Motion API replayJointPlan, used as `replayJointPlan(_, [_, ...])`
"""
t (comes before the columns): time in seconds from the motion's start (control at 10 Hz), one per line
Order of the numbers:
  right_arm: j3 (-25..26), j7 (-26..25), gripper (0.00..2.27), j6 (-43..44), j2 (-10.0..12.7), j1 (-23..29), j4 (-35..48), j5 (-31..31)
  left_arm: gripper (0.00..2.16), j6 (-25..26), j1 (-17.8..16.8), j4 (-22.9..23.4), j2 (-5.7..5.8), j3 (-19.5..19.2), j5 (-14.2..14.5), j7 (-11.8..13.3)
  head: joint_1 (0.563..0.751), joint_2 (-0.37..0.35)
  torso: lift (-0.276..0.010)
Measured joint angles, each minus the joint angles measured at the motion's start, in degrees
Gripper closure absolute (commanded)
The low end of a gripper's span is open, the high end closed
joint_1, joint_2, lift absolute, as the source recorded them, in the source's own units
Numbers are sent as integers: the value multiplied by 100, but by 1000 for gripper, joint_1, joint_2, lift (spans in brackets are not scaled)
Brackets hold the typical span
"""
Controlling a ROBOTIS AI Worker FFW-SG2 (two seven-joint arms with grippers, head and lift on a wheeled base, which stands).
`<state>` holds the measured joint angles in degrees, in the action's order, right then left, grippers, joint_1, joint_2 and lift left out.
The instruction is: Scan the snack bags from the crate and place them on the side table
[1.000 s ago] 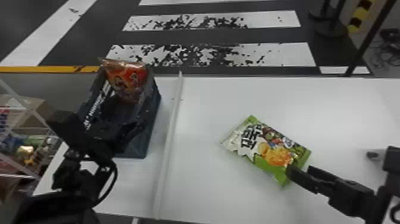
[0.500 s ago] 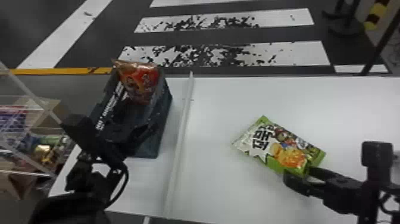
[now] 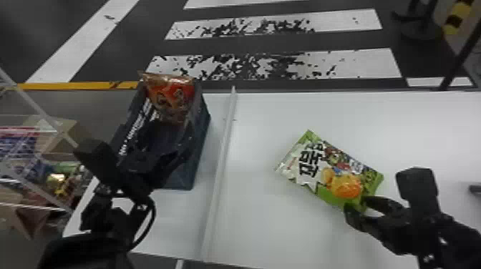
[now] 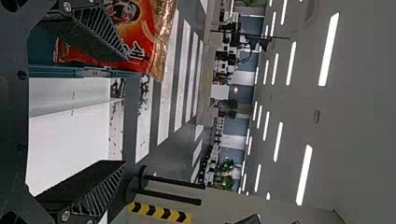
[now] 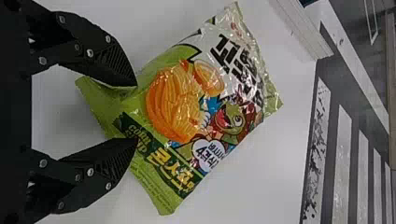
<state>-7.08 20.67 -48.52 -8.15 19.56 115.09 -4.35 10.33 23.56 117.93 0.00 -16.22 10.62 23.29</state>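
Note:
In the head view my left gripper (image 3: 143, 152) is over the near part of the dark crate (image 3: 200, 150), open. An orange-red snack bag (image 3: 171, 96) leans up at the crate's far end. My right gripper (image 3: 357, 204) is open at the near right edge of the green snack bag (image 3: 322, 171), which lies flat on the white table. In the left wrist view the left gripper (image 4: 125, 110) stands wide open, one finger partly overlapping the orange-red bag (image 4: 147, 32). In the right wrist view the right gripper (image 5: 136, 112) has its fingers apart over the green bag's printed face (image 5: 182, 107).
A raised white strip (image 3: 220, 161) runs across the white table (image 3: 286, 232) between the crate and the green bag. To the left are a clear-framed rack and a cardboard box (image 3: 61, 137). A small dark object (image 3: 475, 189) is at the right edge.
The right gripper has turned and come in over the green bag's near right edge. The head view has shifted somewhat. The left gripper keeps its place over the crate.

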Motion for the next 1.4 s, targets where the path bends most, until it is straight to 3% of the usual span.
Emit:
replayJointPlan(0.5, [71, -304, 2256, 398, -84, 291, 561, -75, 100, 0, 15, 8, 0, 1, 0, 11, 695, 165, -94])
replayJointPlan(0.7, [152, -629, 2256, 394, -319, 287, 971, -466, 100, 0, 17, 11, 0, 8, 9, 17, 695, 121, -94])
replayJointPlan(1.0, [-477, -1536, 2256, 396, -1068, 85, 1040, -2414, 100, 0, 24, 26, 0, 12, 11, 18, 695, 27, -94])
replayJointPlan(1.4, [-1661, -2654, 2256, 379, -1792, 31, 454, -5324, 100, 11, 26, 35, 0, 4, 41, 20, 695, 9, -94])
